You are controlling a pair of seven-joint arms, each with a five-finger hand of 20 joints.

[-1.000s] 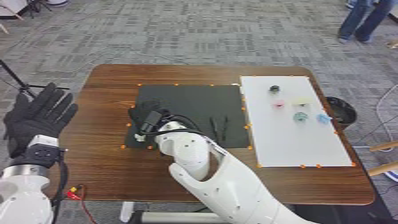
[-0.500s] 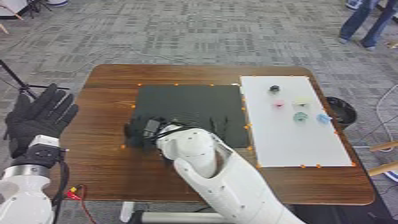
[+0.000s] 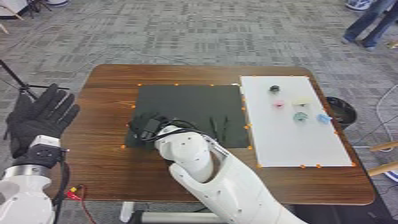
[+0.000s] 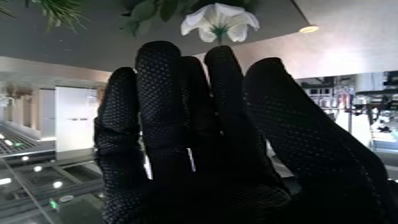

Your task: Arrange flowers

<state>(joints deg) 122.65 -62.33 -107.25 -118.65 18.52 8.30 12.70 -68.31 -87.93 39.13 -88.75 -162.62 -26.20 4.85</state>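
At the left, the left hand (image 3: 40, 117) is palm-up beside the table (image 3: 98, 165), fingers straight and slightly spread, holding nothing. The right hand (image 4: 191, 145) is over the dark mat's near left part, its fingers straight and close together, the thumb alongside; nothing is pinched. Just beyond its fingertips is the white flower (image 4: 222, 21), over the dark mat (image 3: 187, 102), with broad leaves (image 4: 147, 14) and a needled sprig (image 4: 62, 11) near it. Whether glove and flower touch, I cannot tell.

I judge the arranging partly begun at most: blossom and greenery are close together, but whether they form a finished group is unclear. The dark slender pieces (image 3: 218, 128) on the mat and five small pieces (image 3: 300, 117) scattered on the white board (image 3: 293, 147) probably remain.

The flower's petals open away from the hand, its green base towards the fingertips; its long axis runs roughly along the fingers. The slender pieces run near to far.
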